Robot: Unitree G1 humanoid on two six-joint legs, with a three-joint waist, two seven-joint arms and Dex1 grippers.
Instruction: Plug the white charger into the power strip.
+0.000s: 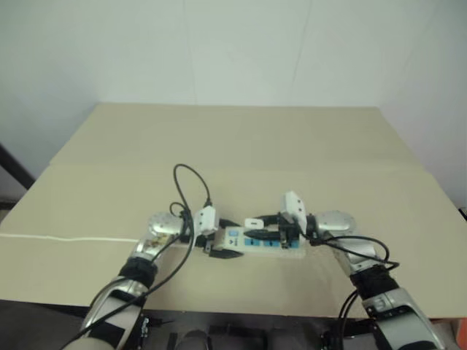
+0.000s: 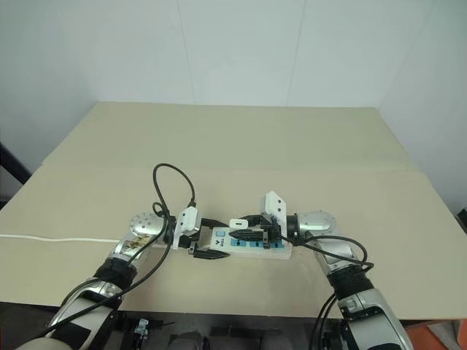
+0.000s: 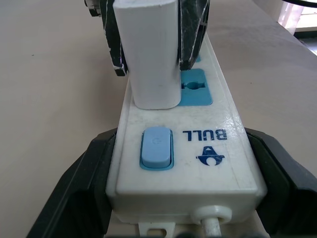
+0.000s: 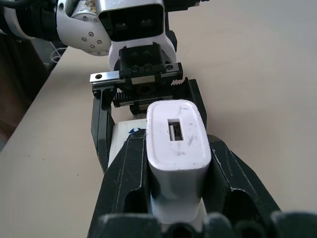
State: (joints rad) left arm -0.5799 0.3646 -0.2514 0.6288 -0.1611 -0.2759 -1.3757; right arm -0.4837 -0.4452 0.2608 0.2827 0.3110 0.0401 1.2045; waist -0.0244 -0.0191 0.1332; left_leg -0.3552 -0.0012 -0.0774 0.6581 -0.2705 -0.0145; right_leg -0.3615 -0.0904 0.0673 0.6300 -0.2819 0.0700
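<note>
The right gripper (image 4: 177, 186) pinched the small, light, rigid charger (image 3: 148, 54) by its sides while the left gripper (image 3: 183, 173), wide, clamped the stiff power strip (image 3: 198, 163).

white charger (image 3: 148, 59) upright on power strip (image 3: 188, 163)

— What's around the bench from where I'm sitting?

— I see a broad beige table (image 1: 241, 138) running back to a plain white wall (image 1: 219, 44). A faint crease crosses the tabletop from side to side.

— Anything on that wall?

— I make out thin vertical seams, like panel joints, nothing more. The light looks soft and even across the tabletop.

— And at the sides?

— I catch a dark slanted bar (image 1: 14, 169) past the table's left edge, and a bit of orange (image 2: 438, 335) low on the right.
</note>
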